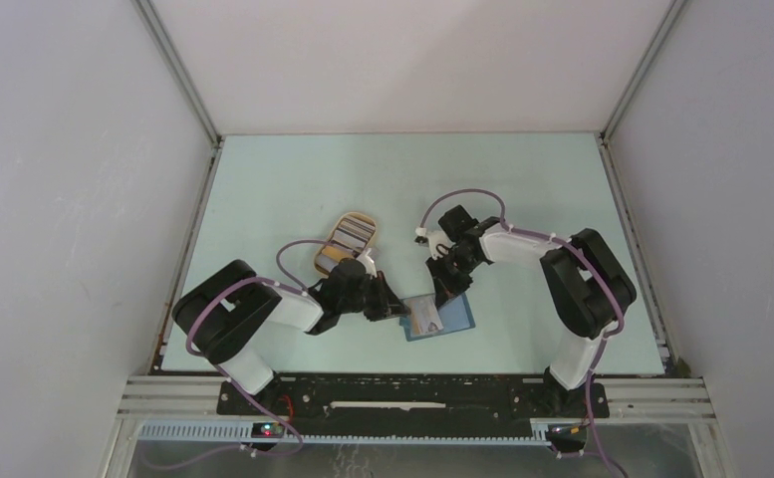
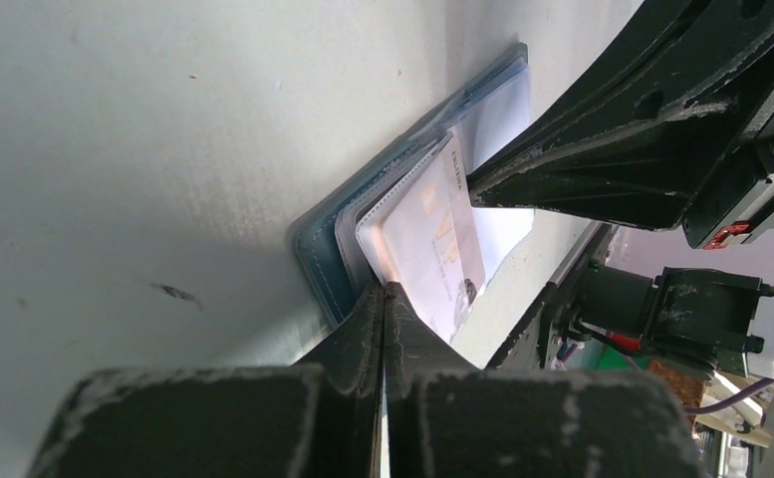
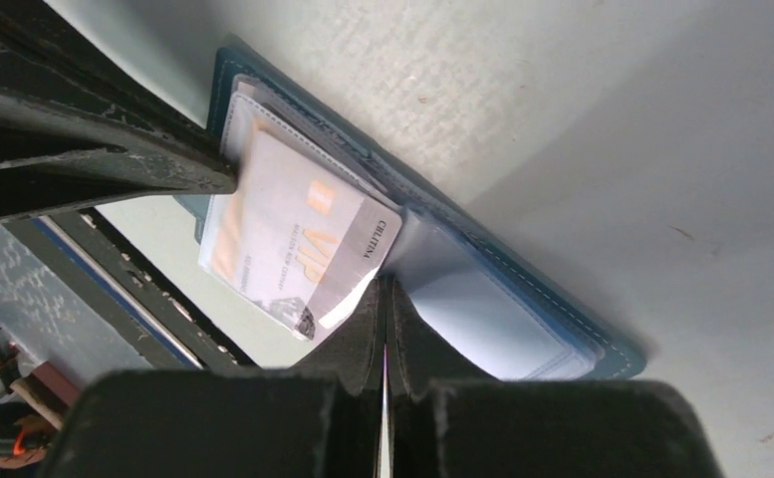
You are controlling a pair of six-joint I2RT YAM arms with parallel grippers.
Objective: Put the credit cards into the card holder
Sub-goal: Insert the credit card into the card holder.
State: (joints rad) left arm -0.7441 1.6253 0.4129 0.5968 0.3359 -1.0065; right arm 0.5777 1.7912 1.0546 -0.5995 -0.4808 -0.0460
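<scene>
The card holder (image 1: 457, 319), a teal-blue wallet, lies open on the table. A pale grey credit card (image 3: 298, 234) with orange lettering lies askew on its lighter blue inside (image 3: 482, 314) and overhangs one edge. My left gripper (image 2: 385, 290) is shut, its tips against the near edges of the card (image 2: 432, 234) and the wallet (image 2: 315, 254). My right gripper (image 3: 385, 284) is shut too, with its tips at the card's corner near the wallet's fold. In the top view the left gripper (image 1: 400, 311) and the right gripper (image 1: 449, 291) meet over the wallet from either side.
A tan oval tray (image 1: 320, 263) with more cards (image 1: 351, 235) in it stands just behind the left arm. White walls close in the table on three sides. The arms' black base rail (image 1: 412, 395) runs along the near edge.
</scene>
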